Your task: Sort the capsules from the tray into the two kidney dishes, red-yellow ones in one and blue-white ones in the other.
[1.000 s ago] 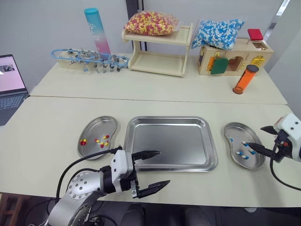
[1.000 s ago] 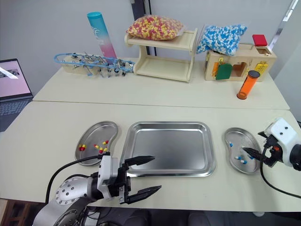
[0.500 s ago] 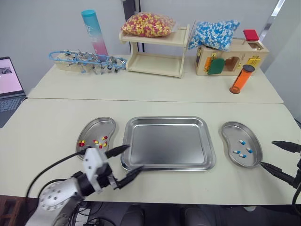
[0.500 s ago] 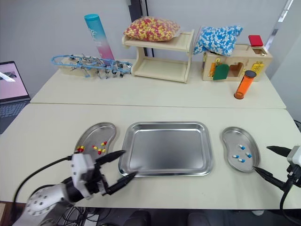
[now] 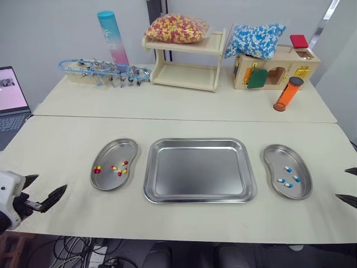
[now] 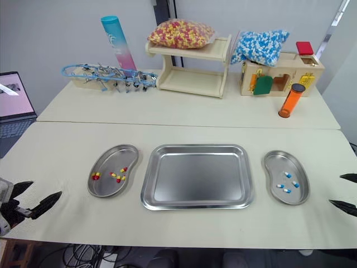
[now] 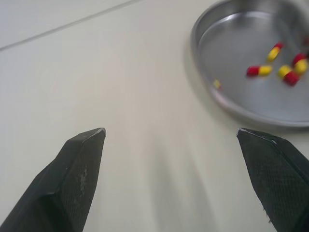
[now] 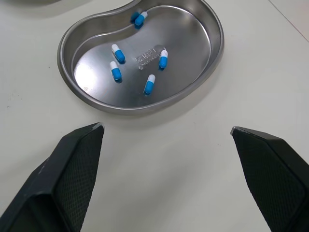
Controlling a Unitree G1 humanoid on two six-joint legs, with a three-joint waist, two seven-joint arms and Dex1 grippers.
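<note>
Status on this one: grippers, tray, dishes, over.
Left gripper and right gripper open, empty. Tray empty; red-yellow capsules in left kidney dish, blue-white capsules in right kidney dish. Nothing obstructing.

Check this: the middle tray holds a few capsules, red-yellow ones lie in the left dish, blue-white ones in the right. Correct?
No: the tray is empty, as the left eye view shows. Red-yellow capsules lie in the left dish, blue-white capsules in the right dish.
</note>
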